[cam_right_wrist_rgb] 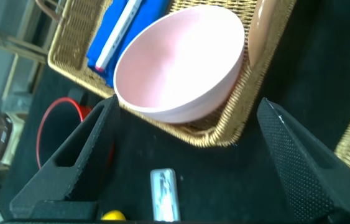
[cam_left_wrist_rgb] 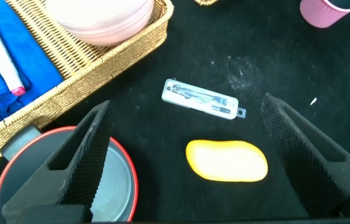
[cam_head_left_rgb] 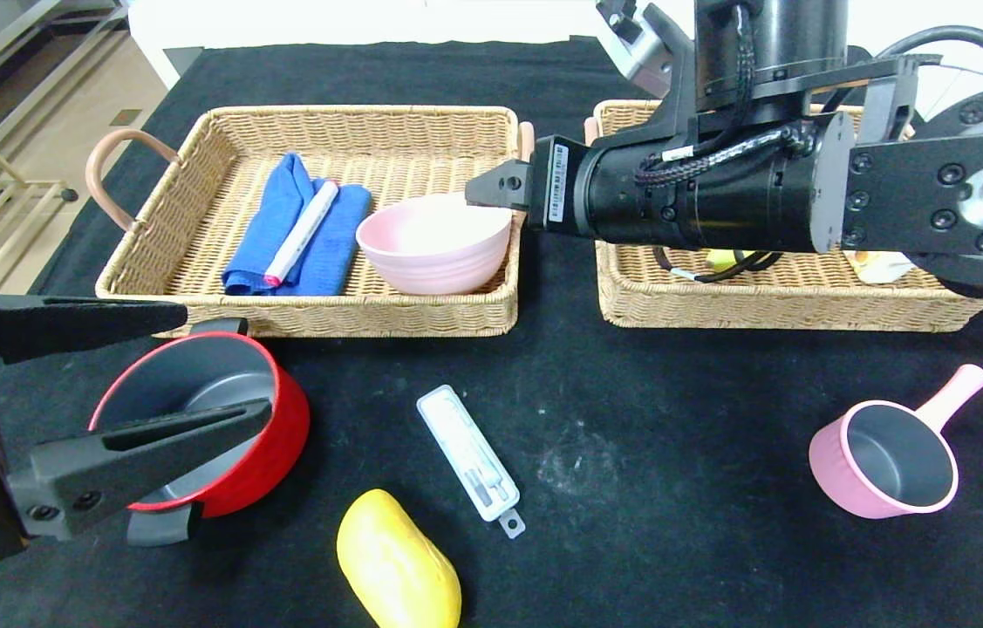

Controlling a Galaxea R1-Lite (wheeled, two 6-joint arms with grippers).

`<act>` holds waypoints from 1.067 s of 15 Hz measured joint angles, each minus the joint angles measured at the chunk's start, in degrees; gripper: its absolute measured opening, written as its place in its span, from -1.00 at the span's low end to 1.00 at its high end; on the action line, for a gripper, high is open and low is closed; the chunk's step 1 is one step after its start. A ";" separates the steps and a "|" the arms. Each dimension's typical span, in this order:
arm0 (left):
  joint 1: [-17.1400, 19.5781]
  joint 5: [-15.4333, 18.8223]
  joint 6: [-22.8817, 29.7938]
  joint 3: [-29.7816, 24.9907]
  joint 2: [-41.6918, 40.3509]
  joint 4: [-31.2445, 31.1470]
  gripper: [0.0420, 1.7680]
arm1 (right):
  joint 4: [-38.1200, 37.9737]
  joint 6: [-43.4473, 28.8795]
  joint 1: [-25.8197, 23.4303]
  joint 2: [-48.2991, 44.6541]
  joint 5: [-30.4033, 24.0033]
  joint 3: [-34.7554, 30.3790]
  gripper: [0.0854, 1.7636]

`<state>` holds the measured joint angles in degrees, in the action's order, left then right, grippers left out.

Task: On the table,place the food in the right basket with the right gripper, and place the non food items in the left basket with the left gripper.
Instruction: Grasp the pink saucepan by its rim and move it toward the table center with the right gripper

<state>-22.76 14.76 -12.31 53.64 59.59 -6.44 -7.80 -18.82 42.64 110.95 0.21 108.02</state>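
Note:
My left gripper (cam_head_left_rgb: 225, 362) is open low at the front left, one finger over the red pot (cam_head_left_rgb: 286, 436). In the left wrist view the yellow mango (cam_left_wrist_rgb: 226, 160) and the white case (cam_left_wrist_rgb: 199, 99) show between its fingers. My right gripper (cam_head_left_rgb: 491, 190) is open and reaches across to the left basket's (cam_head_left_rgb: 325, 316) right end, above the pink bowl (cam_head_left_rgb: 434, 242) lying in it. The mango (cam_head_left_rgb: 398, 563), the case (cam_head_left_rgb: 469, 462) and the pink saucepan (cam_head_left_rgb: 888, 458) lie on the table (cam_head_left_rgb: 674, 410). The right basket (cam_head_left_rgb: 770, 303) is mostly hidden by the right arm.
A blue cloth (cam_head_left_rgb: 317, 235) with a white marker (cam_head_left_rgb: 303, 228) lies in the left basket. Pale yellow items (cam_head_left_rgb: 884, 266) show in the right basket under the arm. The right arm spans the gap between the baskets. A floor drop lies past the table's left edge.

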 joint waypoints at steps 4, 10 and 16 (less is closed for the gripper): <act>-0.02 0.00 -0.02 0.05 -0.24 -0.20 0.94 | -0.10 6.27 -0.32 -5.66 -0.18 -6.36 0.88; -0.02 -0.05 0.05 0.16 -0.59 0.13 0.94 | -4.43 10.39 -1.88 -14.75 -0.13 -13.13 0.91; 0.00 -0.07 0.09 0.16 -0.59 -0.10 0.94 | -5.71 16.30 -5.66 -24.43 -0.10 -23.41 0.92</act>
<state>-22.76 14.69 -12.23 53.80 59.00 -6.53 -13.51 -2.52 36.99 86.52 0.11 84.61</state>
